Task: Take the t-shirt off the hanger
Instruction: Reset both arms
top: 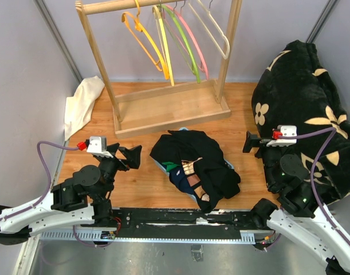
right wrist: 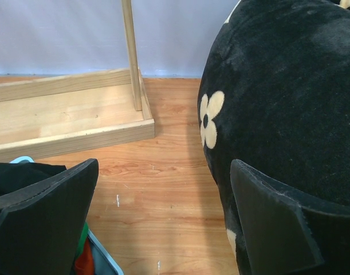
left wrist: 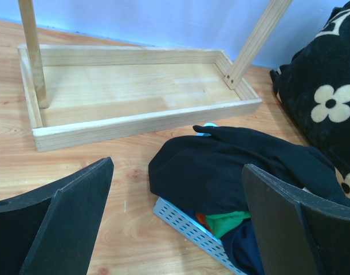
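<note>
Lying bunched over a tray (left wrist: 180,222) mid-table, the shirt (top: 189,148) looks soft, light and floppy; pinch a loose edge. The left gripper (top: 133,157) and right gripper (top: 248,144) gape, empty.

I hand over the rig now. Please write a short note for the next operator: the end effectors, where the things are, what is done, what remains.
The left end effector is open and empty, left of the pile.
The right end effector is open and empty, between the pile and the blanket.
The hangers are on the rack, all bare.
The pile is dark clothes heaped on a basket, mid-table.
Done: no t-shirt hangs on any hanger in view.
Left: I cannot tell if the pile hides a hanger; probably check it first.
</note>
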Robot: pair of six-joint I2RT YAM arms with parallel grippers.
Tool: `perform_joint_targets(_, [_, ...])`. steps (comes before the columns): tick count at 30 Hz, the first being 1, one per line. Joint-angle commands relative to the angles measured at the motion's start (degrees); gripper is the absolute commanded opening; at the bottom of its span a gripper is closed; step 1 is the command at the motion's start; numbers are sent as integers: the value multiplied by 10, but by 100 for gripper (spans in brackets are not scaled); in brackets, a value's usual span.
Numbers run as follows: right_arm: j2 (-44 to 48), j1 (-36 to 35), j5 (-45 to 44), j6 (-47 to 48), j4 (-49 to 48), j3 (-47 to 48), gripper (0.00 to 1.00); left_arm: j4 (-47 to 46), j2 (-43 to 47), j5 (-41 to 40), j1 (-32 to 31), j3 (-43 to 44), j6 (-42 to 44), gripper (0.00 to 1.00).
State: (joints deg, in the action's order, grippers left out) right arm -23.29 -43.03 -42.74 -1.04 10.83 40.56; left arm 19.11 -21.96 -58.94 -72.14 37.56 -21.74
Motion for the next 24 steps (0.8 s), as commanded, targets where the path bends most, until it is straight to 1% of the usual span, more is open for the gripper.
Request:
perform_joint_targets(1, [7,6,-12,1,3,19,98,-7,3,-17,-3,-3,-11,100])
perform_joint_targets(24, [5,7,-7,-5,6,19,98,-14,-3,-14,-3,0,-7,100])
